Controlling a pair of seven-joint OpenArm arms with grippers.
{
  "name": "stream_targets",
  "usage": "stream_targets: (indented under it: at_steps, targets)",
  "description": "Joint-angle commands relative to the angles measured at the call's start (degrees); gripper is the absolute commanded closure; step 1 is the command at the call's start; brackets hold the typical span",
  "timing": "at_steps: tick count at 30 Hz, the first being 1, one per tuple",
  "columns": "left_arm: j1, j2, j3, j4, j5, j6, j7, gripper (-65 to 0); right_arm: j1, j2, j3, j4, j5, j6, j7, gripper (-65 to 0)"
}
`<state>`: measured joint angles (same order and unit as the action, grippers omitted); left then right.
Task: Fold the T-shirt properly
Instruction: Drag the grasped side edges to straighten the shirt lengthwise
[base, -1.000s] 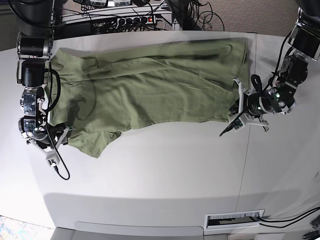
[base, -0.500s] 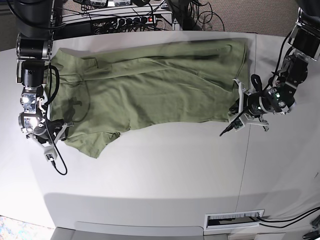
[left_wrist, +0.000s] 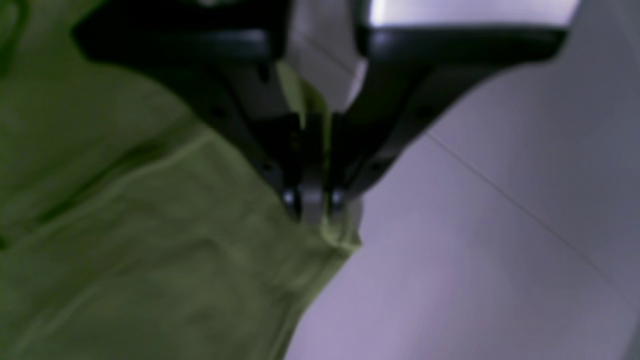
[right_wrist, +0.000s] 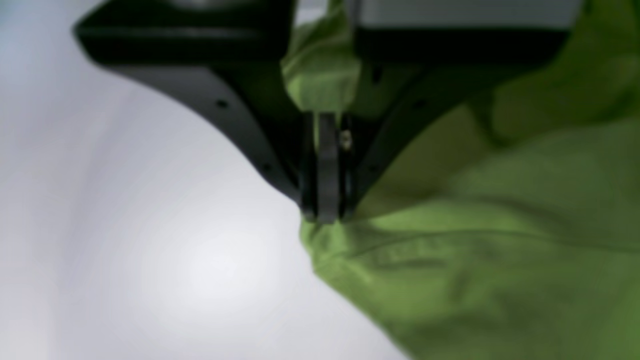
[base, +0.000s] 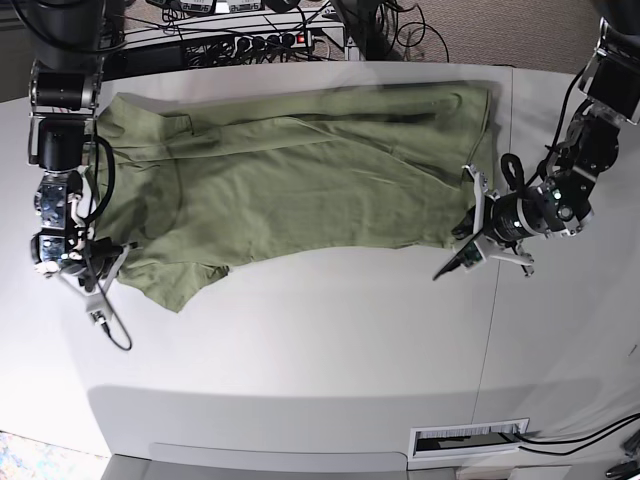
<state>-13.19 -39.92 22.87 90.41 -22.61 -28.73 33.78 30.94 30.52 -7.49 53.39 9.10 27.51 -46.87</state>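
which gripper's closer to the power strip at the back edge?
Right. The right gripper grips the T-shirt at its left end in the base view; the left gripper is farther from the power strip, across the table.

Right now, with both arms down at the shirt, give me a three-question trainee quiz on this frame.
1. True or false: the right gripper is shut on the T-shirt.
2. Where does the left gripper hold the shirt? A) the middle of the chest B) a corner at the fabric's edge C) nowhere, it hangs open above the table
3. Fill in: in the base view the shirt lies spread with its long side running from ____ to right.

Key: 1 true; 2 B; 3 left.
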Motion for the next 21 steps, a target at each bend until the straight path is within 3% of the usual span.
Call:
stream_targets:
  at_steps: [1,11,21]
  targets:
    - [-1.3,-1.4,-0.6,2.1,-0.5,0.2,-0.5,0.0,2.1,2.0,0.4,2.3,1.0,-0.3,0.0,0.0]
    - [0.1,-3.8,-0.6,13.6,-3.3,0.2,7.0,0.0,2.1,10.1,0.4,10.0,10.2,-0.3,-9.1,0.0]
    - [8.1,-8.2,-0.6,21.4,-5.1,0.1,10.2,0.0,2.1,12.0,0.4,10.4,11.5,-0.3,-13.5,0.0]
